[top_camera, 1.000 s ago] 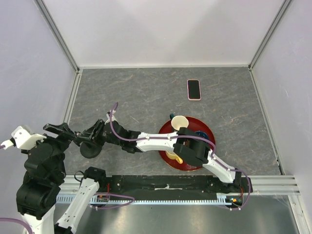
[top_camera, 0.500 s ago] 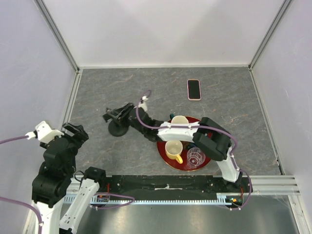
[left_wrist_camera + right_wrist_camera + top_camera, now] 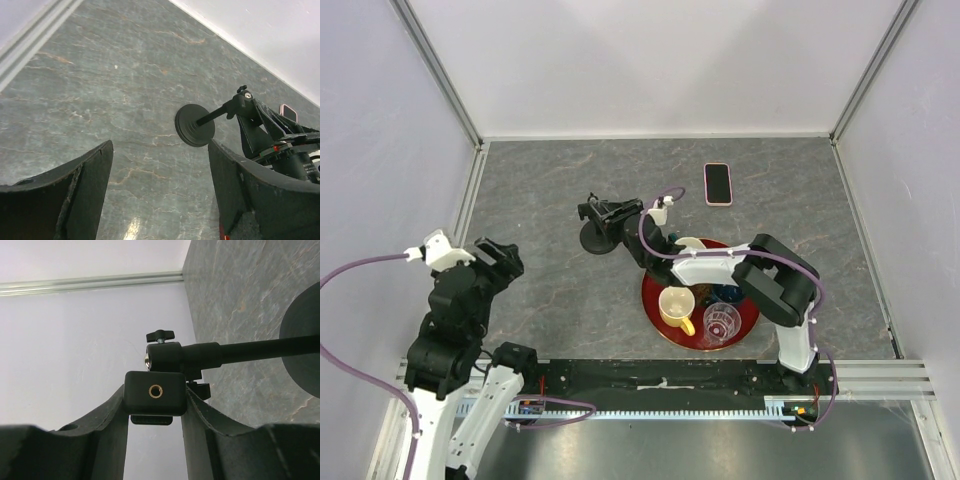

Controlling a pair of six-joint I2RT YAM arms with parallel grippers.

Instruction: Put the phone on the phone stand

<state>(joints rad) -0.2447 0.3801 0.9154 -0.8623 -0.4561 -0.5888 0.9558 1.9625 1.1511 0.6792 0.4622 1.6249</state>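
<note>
The phone (image 3: pixel 718 183), black screen with a pink rim, lies flat at the back right of the grey table; its corner shows in the left wrist view (image 3: pixel 288 112). The black phone stand (image 3: pixel 599 226) is near the table's middle, its disc base (image 3: pixel 195 125) level and its post upright. My right gripper (image 3: pixel 620 216) is shut on the stand's clamp head (image 3: pixel 156 393). My left gripper (image 3: pixel 492 262) is open and empty at the near left, well apart from the stand.
A red round tray (image 3: pixel 751 268) sits at the near right with a yellow mug (image 3: pixel 675 307), a clear glass (image 3: pixel 721 322) and a cream cup (image 3: pixel 690 246). White walls enclose the table on three sides.
My right gripper has carried the phone stand from the near left toward the table's middle and farther back. My left arm has drawn back and to the right.
</note>
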